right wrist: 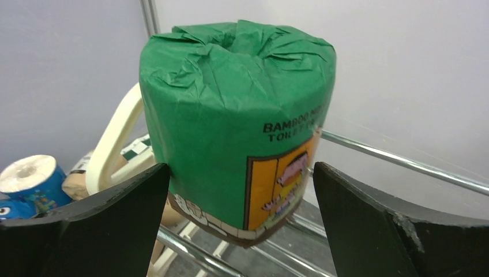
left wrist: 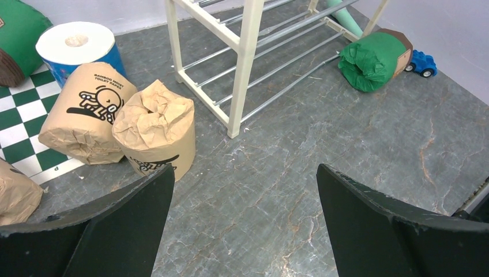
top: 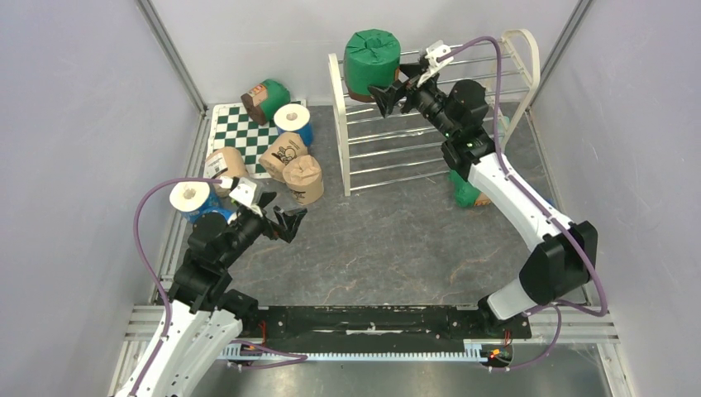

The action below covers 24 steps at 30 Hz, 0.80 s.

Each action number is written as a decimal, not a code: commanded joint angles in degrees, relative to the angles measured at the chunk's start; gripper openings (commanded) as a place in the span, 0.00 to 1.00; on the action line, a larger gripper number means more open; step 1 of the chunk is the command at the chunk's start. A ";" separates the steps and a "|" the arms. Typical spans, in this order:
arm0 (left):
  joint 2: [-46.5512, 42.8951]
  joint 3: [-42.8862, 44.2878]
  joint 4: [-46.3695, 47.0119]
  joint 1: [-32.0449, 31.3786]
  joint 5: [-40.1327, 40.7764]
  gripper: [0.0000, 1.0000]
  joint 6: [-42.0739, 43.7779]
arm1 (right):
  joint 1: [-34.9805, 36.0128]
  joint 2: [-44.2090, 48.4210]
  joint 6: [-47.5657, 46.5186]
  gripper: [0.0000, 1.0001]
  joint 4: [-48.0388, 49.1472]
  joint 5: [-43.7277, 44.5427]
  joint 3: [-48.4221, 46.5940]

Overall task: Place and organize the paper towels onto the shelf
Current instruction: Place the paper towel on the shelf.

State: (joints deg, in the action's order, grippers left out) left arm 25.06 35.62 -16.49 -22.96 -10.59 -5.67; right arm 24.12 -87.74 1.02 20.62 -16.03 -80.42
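The white shelf [top: 340, 124] stands at the back right. One green-wrapped paper towel roll [top: 372, 59] stands upright on its top rods. My right gripper [top: 387, 93] is open just in front of it, one finger on each side of its lower part [right wrist: 241, 167]. My left gripper [top: 285, 213] is open and empty above the bare floor [left wrist: 245, 168], beside an upright tan roll [left wrist: 154, 131]. Two more tan rolls [top: 283, 153] [top: 225, 163], two white-and-blue rolls [top: 293, 122] [top: 192, 198] and a green roll [top: 266, 99] lie on the left. Another green roll [left wrist: 375, 57] lies in front of the shelf's right end.
A green-and-white checkered mat [top: 240, 132] lies at the back left under some rolls. A small blue toy car [left wrist: 421, 62] sits next to the green roll on the floor. Grey walls close in the table on three sides. The shelf's lower rods [left wrist: 277, 69] carry nothing.
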 commanded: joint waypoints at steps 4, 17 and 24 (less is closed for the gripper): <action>-0.60 0.27 0.58 -0.08 -0.16 1.00 1.96 | -0.04 9.62 -5.50 0.98 -6.43 9.57 0.83; -0.36 1.00 -0.36 -0.10 4.28 1.00 1.04 | -0.10 31.85 -3.93 0.98 -19.95 38.97 21.95; -0.46 1.26 -0.82 -0.15 6.85 1.00 0.52 | -5.07 39.39 4.03 0.98 -28.36 47.80 34.99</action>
State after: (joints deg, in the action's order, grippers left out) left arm 24.80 35.62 -17.61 -22.96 -6.02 -5.69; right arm 22.81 -50.92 -0.51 -1.98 24.32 -50.11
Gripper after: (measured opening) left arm 0.994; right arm 0.979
